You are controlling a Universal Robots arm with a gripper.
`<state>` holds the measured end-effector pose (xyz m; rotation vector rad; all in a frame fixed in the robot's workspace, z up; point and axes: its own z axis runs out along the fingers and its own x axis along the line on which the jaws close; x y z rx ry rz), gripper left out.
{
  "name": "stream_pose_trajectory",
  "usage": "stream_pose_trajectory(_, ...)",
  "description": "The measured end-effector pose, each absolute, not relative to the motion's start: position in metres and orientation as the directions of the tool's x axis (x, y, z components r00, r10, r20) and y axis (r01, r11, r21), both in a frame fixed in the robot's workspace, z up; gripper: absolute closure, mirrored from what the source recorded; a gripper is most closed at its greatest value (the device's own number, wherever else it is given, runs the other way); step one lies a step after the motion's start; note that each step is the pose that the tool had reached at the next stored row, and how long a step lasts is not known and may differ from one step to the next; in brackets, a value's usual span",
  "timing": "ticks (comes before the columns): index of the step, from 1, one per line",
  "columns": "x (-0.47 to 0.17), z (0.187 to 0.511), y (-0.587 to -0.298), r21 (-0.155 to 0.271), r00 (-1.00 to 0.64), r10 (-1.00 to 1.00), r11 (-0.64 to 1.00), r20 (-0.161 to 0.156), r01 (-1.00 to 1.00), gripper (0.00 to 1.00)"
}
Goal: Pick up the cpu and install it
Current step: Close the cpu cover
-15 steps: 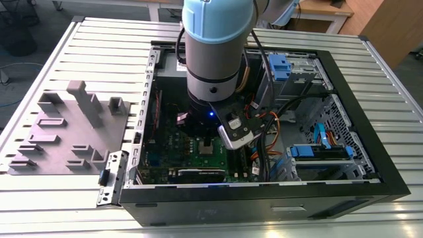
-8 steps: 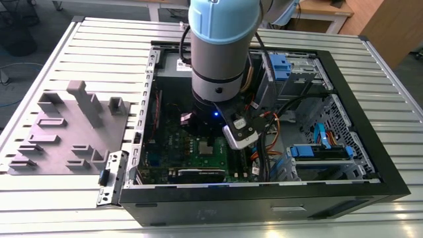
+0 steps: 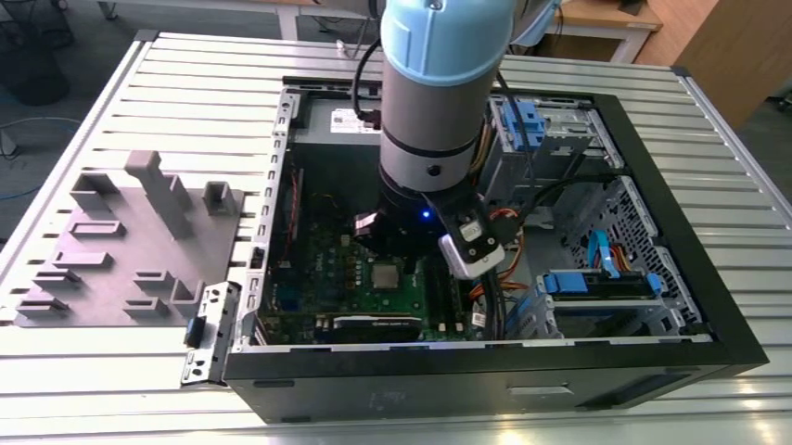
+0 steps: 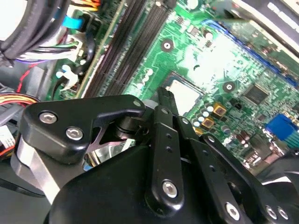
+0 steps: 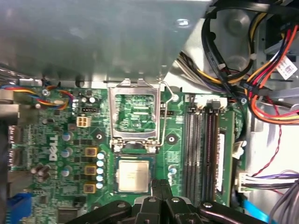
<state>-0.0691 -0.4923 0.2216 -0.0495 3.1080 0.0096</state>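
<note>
The cpu [image 5: 134, 175] is a small square chip with a pale metal top, lying flat in the motherboard socket; it also shows in the second wrist view [image 4: 185, 94] and the exterior view [image 3: 388, 275]. The shiny socket frame [image 5: 135, 116] stands swung up and open beside it. My gripper [image 5: 159, 185] hangs just above the board at the cpu's edge nearest the memory slots, and its black fingers [image 4: 164, 100] are shut together with nothing between them. The cpu lies apart from the fingers.
The open computer case [image 3: 495, 375] surrounds the arm, with memory slots [image 5: 201, 149] beside the socket and cable bundles [image 5: 243, 70] and drive bays [image 3: 600, 283] on the exterior view's right. A grey moulded tray [image 3: 124, 241] lies on the slatted table at the exterior view's left.
</note>
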Motion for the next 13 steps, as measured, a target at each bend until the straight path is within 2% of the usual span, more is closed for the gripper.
stream_pose_trajectory(13, -0.0638, 0.2207, -0.4844, 0.006, -0.998, -0.045, 0.999, -0.033, -0.045, 0.89)
